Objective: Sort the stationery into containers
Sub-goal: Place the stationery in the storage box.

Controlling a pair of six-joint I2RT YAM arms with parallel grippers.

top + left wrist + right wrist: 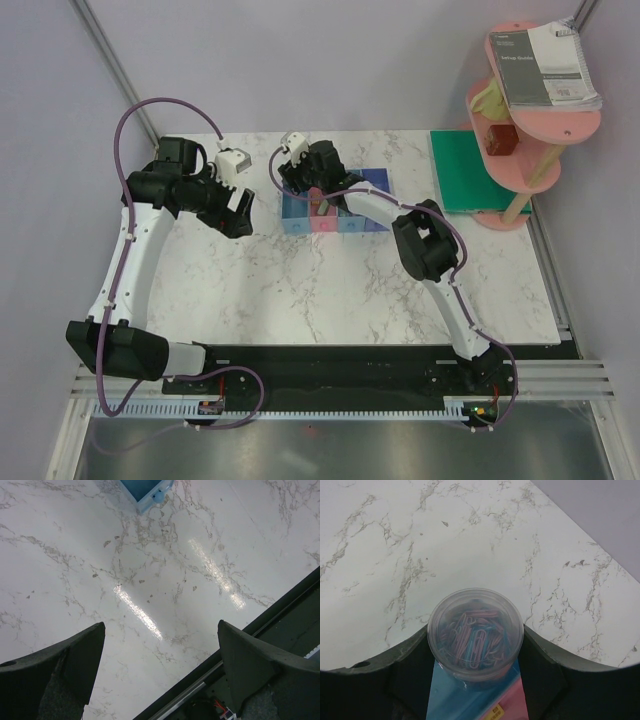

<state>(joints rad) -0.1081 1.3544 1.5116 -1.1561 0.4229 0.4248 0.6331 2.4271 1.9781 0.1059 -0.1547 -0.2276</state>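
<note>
Right wrist view: clear tub of paper clips (pixel 475 630) pinched in the jaws of the right gripper (pixel 476 639), directly above the containers (pixel 465 696), over their blue-pink divide. Step: placement. Next move likely calls for centring over one of them, then releasing. Left gripper (pixel 160 630) spread wide, empty.

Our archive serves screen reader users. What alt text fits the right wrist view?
A clear round tub of pink and blue paper clips is held in the right gripper, above a light blue bin and a pink bin; marbled table beyond.
</note>
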